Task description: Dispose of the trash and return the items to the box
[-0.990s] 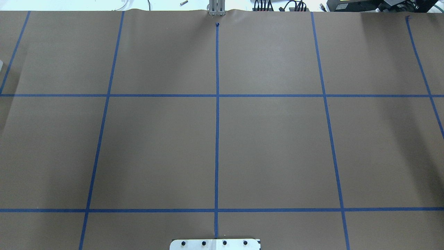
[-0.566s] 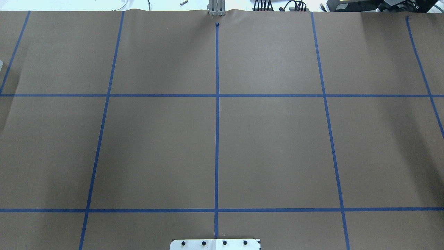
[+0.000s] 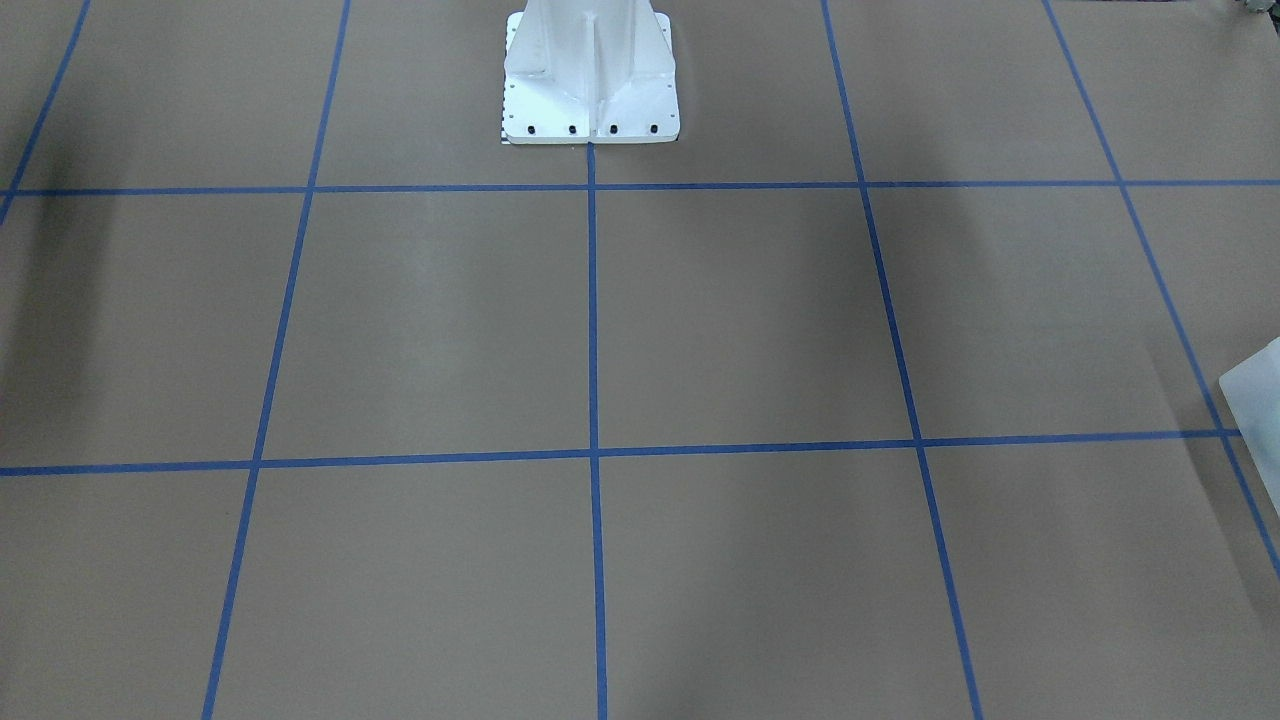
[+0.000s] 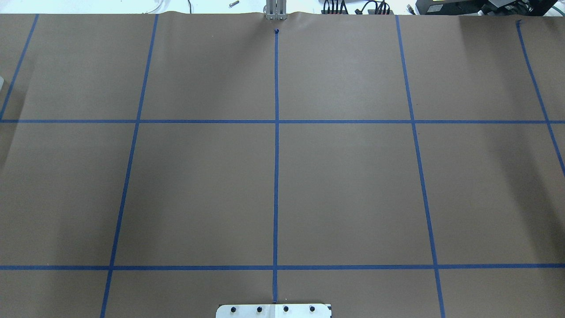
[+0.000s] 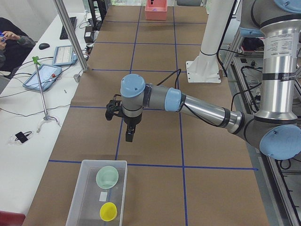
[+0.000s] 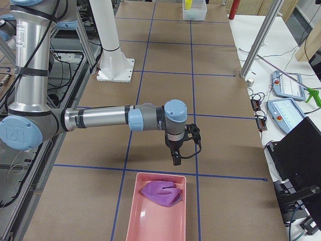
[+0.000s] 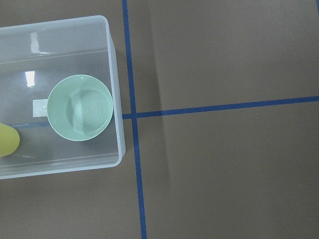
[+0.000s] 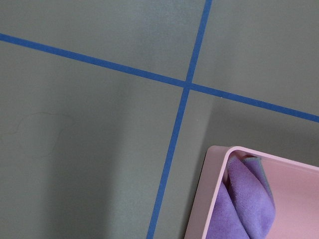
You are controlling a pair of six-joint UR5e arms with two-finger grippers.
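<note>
At the top of the front-facing view stands the white metal robot pedestal (image 3: 590,70) on the brown paper-covered table (image 3: 740,320); a corner of the clear plastic bin (image 3: 1258,395) shows well out on the pedestal's left-arm side. Overhead, the pedestal's bolted foot sits at the near edge. From the left end, the left gripper (image 5: 129,137) hangs between pedestal and bin, which holds a mint-green bowl (image 5: 107,177) and a yellow cup (image 5: 108,211); whether its jaws are apart I cannot tell. From the right end, the right gripper (image 6: 176,160), equally unreadable, hangs between the pedestal and a pink plastic tray (image 6: 145,226) holding a purple cloth (image 6: 161,193). The wrist cameras look down on these containers.
</note>
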